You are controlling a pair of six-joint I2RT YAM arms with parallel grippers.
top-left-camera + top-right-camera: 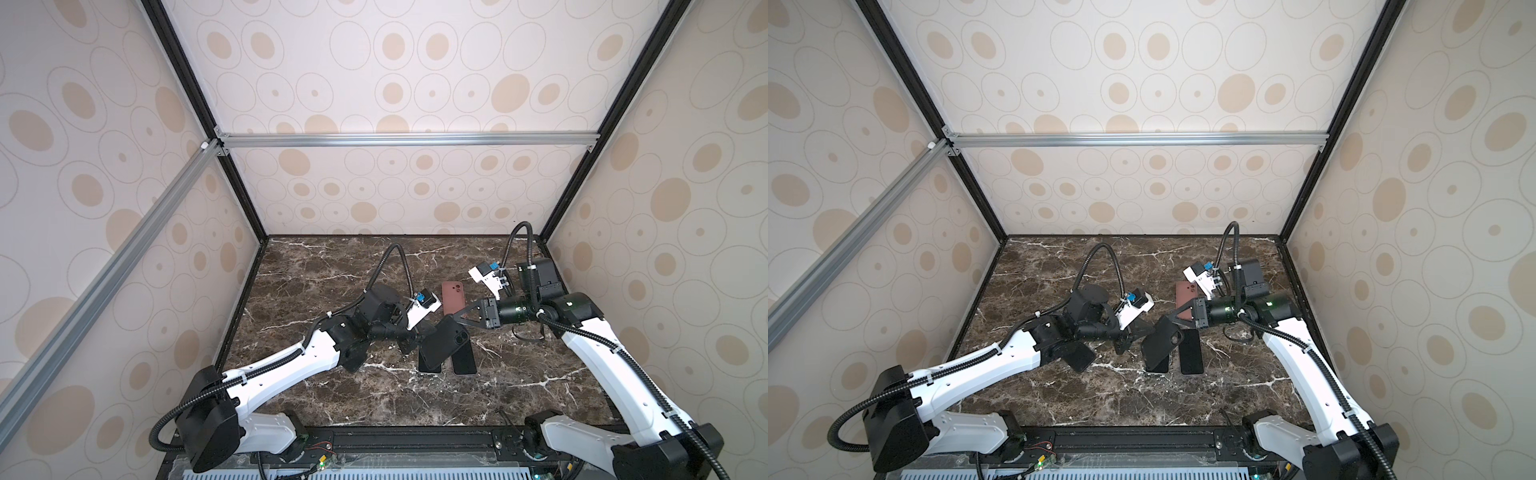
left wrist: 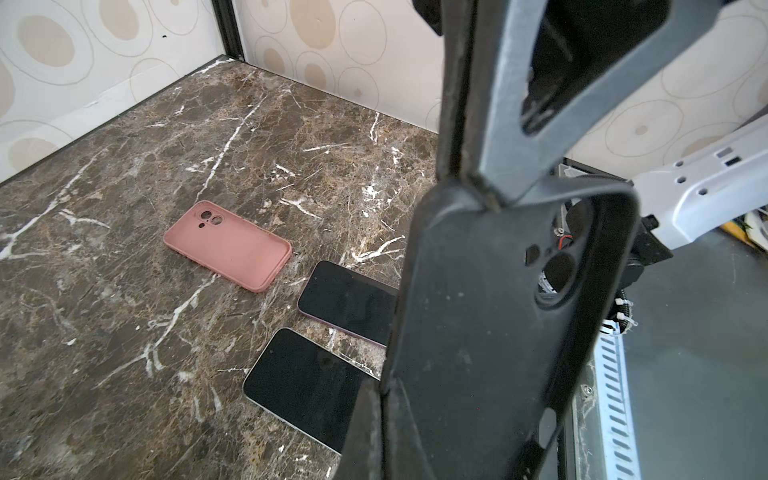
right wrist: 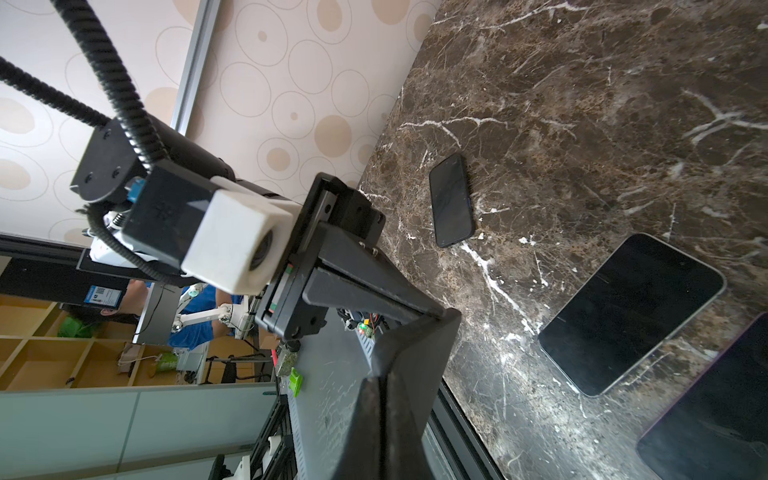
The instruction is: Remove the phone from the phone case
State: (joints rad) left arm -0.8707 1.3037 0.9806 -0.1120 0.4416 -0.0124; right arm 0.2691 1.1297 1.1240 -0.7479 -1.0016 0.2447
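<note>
black case (image 1: 1162,341) | gripped by left tool (image 1: 1140,334), right tool (image 1: 1165,321) | tilted

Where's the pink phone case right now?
In both top views the pink silicone phone case lies flat on the marble table, slightly right of centre, just behind the two bare phones.

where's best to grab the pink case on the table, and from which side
Probably a long side wall of the pink case, from straight above. It lies flat, hollow side up, so its raised rim stands free to be pinched, inside and outside.
</note>
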